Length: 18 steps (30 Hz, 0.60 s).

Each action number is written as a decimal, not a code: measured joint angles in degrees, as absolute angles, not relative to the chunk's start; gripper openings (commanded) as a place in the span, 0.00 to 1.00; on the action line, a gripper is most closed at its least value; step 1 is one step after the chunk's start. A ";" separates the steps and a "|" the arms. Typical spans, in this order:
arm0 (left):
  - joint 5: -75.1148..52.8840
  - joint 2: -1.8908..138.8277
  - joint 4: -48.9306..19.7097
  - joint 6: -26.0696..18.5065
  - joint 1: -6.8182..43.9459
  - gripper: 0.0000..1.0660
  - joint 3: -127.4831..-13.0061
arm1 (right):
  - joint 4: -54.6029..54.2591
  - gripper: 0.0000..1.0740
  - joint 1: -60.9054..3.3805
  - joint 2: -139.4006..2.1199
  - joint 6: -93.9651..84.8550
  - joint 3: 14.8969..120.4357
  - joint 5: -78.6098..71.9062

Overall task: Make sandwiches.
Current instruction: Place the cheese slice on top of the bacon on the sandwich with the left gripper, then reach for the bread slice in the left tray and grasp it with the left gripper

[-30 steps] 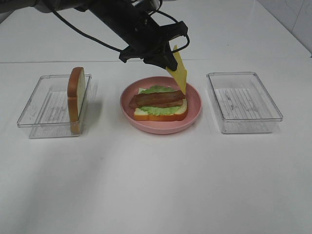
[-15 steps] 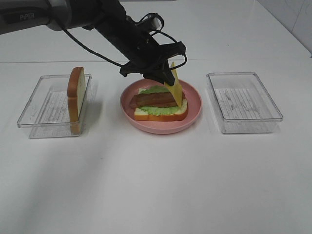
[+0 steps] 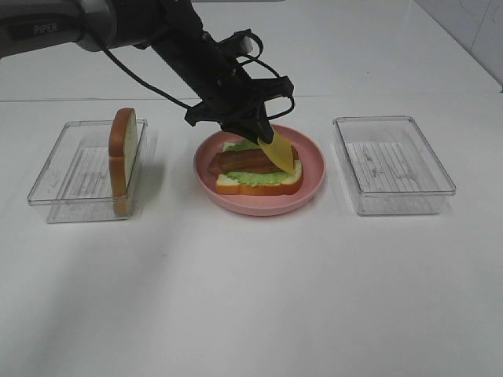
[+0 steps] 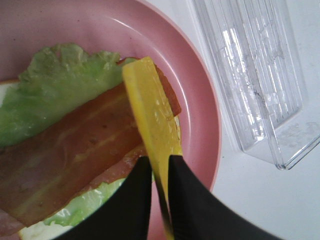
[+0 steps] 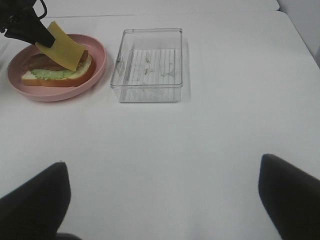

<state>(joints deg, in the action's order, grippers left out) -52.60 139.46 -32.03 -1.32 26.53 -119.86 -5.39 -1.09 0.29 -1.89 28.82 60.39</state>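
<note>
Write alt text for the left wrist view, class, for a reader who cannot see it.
The left gripper pinches a yellow cheese slice tilted above bacon and lettuce on a pink plate. A clear plastic tray sits beside the plate.

We read one marking only: the word "PIPER" in pale capitals on the dark upper link of the left arm, at the top left corner of the exterior high view, and its first letter sat close to the picture's edge. We found no other lettering, numbers, labels or signs in any of the three views. The ribbed floors of the clear trays showed only scratches and moulded lines, which we could not read as text.
</note>
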 measured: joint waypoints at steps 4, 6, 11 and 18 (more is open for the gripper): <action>-52.94 139.46 -30.88 -0.86 26.53 0.55 -119.86 | -5.39 0.92 -1.09 0.29 -1.89 28.82 60.39; -55.75 139.46 -28.53 0.63 26.53 0.83 -121.07 | -5.39 0.92 -1.09 0.29 -1.89 28.82 60.39; -63.60 138.48 -23.38 1.78 26.53 0.96 -125.88 | -5.39 0.92 -1.09 0.29 -1.89 28.82 60.39; -68.98 135.79 -20.91 2.01 26.53 0.96 -132.35 | -5.39 0.92 -1.09 0.29 -1.89 28.82 60.39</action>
